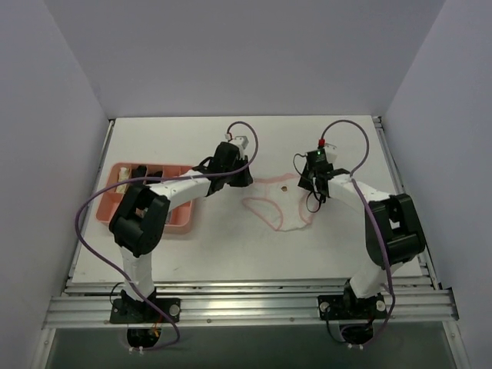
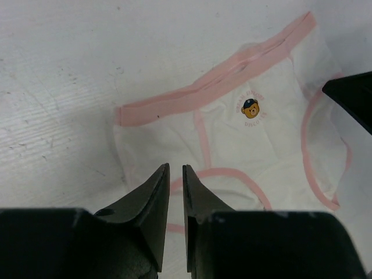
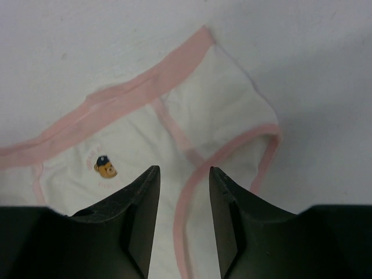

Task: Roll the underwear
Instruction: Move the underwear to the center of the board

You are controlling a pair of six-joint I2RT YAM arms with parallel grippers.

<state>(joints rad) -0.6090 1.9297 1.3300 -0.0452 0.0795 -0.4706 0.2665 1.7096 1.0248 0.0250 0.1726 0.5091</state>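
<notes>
Left wrist: I'm hovering left gripper (image 2: 175, 167), jaws barely apart, and right gripper (image 3: 184, 170), jaws partly open, both empty, over flat thin white pink-trimmed underwear (image 2: 250, 133); roll's looking unstarted, edge pinch next.

I find one printed mark: a small bear emblem (image 2: 250, 108) on the white front panel of the underwear (image 2: 273, 157). Fine orange lettering (image 2: 249, 96) arcs over the bear's head, and a second short line runs beneath it. Neither wrist view resolves the characters into words, and from the top view the emblem is only a dot. No other text is legible.
</notes>
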